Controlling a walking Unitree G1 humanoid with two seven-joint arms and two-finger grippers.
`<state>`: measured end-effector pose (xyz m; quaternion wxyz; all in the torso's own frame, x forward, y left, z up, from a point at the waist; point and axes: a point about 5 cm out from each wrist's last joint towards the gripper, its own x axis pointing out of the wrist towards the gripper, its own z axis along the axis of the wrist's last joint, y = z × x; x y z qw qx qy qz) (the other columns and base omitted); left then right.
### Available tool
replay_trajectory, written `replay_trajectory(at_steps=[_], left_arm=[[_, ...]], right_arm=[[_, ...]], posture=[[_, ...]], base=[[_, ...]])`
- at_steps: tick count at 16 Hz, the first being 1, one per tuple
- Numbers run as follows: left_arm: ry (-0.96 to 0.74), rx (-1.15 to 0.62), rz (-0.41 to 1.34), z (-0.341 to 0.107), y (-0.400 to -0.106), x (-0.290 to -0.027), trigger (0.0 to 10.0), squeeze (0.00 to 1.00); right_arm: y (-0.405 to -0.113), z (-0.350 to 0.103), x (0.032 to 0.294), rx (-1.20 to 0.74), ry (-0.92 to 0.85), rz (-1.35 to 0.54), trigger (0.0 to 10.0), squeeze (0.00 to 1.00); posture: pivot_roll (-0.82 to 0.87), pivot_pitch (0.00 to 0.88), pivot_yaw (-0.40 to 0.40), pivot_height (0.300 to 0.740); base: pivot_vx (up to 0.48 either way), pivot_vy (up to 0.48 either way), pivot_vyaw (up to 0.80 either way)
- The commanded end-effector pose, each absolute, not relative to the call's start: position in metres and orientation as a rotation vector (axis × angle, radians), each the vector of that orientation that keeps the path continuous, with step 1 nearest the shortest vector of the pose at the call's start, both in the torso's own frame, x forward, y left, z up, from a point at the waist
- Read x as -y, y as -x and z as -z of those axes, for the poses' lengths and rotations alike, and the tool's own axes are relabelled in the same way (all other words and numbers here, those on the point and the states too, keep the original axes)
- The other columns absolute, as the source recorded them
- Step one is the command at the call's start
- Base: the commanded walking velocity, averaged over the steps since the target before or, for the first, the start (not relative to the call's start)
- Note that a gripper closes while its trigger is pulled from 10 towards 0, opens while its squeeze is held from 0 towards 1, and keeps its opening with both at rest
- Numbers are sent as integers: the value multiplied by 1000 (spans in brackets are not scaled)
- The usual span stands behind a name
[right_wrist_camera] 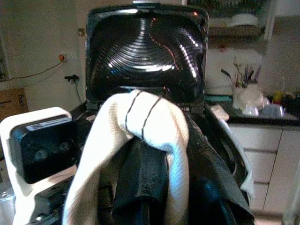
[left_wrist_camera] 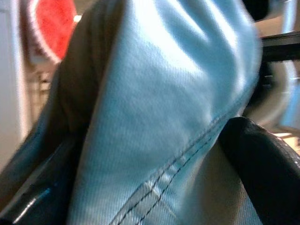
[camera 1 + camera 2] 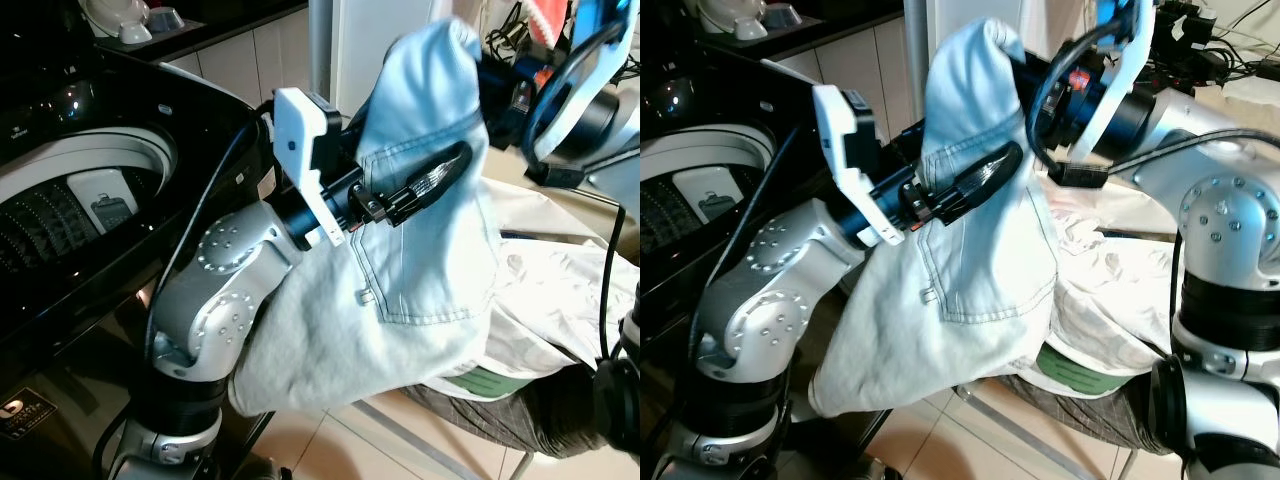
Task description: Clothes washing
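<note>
My left gripper [image 3: 425,190] is open around the light denim jeans [image 3: 420,250], lifted beside the open washing machine [image 3: 90,190]; right gripper [image 1: 154,154] clamps their top fold. I'd swing left, keeping the hanging legs clear of the rim. Drum interior mostly hidden; laundry pile [image 3: 540,270] partly covered.

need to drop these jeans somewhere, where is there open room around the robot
The open washer drum to the robot's left looks free. The tile floor under the clothes pile is bare. Between both grippers it is crowded: the jeans drape over the left gripper and right gripper.
</note>
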<state>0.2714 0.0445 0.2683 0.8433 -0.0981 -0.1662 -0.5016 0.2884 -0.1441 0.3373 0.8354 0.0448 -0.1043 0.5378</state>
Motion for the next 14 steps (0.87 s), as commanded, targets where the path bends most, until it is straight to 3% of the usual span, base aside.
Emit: replay_trajectory(at_steps=[1,14], left_arm=[[183,319,1017,-265,-278,-44,0,0],[181,336,929,-264,-285,-61,0,0]], right_arm=[[-279,-344,135,255,-76,-1201,0,0],[-280,-336,134,234,-80,-1169,0,0]], posture=[[-42,0,22,740],[-37,0,18,740]], base=[[0,0,0],[0,0,0]])
